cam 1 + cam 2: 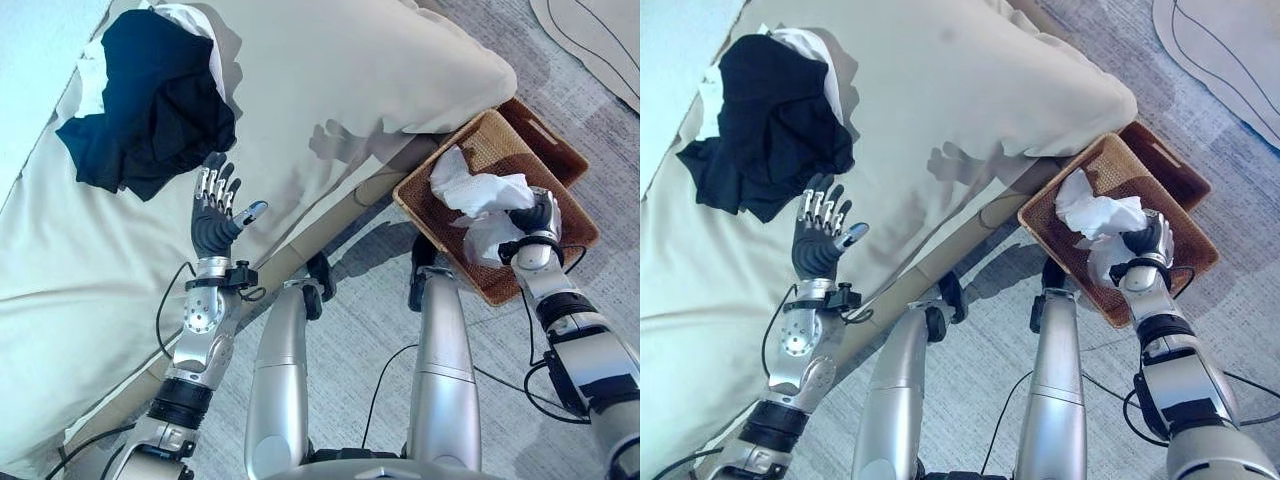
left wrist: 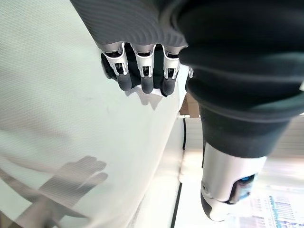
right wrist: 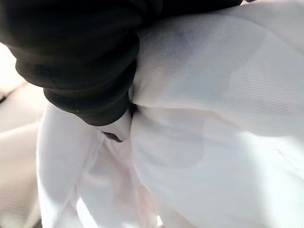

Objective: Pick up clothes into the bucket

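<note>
A heap of dark navy clothes [image 1: 150, 100] lies on the cream bed cover [image 1: 330, 80], with a white garment [image 1: 195, 25] showing under its far edge. My left hand [image 1: 215, 225] is raised just below the heap, open with straight fingers [image 2: 142, 71], touching nothing. A woven brown basket [image 1: 420, 215] stands on the floor to the right of the bed. A crumpled white cloth [image 1: 480, 190] lies in it. My right hand [image 1: 540, 218] is down in the basket against this white cloth [image 3: 213, 118], which wraps round it closely.
The bed's edge runs diagonally between the two arms. A second brown woven tray [image 1: 550, 140] sits behind the basket. Grey carpet [image 1: 370, 300] lies around it, and a pale rug [image 1: 600, 40] is at the far right.
</note>
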